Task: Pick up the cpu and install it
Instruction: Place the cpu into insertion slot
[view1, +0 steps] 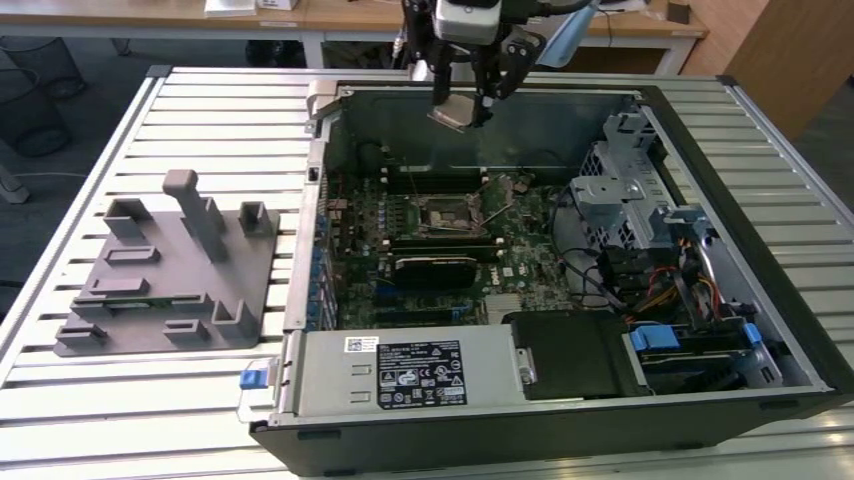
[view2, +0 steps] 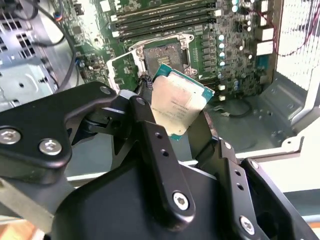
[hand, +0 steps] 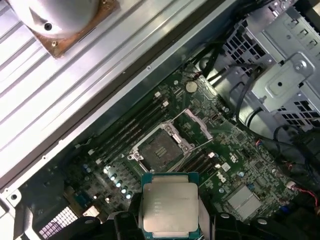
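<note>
You have the cpu (view1: 454, 112) in the gripper (view1: 463, 98), clear of everything, up over the far end of the open case (view1: 801, 340) in the exterior view. The jaws are drawn in to just the chip's width and clamp it by 2 opposite edges; in the second wrist view the black fingers (view2: 150, 132) sit either side of the cpu (view2: 180, 105), with most of the chip standing out past their tips.

The chip is square, so it has no long axis to speak of. It hangs tilted rather than level, and in the second wrist view it sits turned like a diamond, 1 corner toward the socket (view2: 165, 57). Its pale silver top, with faint print, shows in both wrist views, framed by a thin green rim.

The socket (view1: 445, 212) lies on the green board (view1: 534, 265) near the middle of the case, well apart from the cpu. In the first wrist view the socket (hand: 161, 149) shows open, its metal plate (hand: 192, 122) swung back beside it, and the cpu (hand: 169, 207) sits between the gripper (hand: 170, 227) and that opening.
</note>
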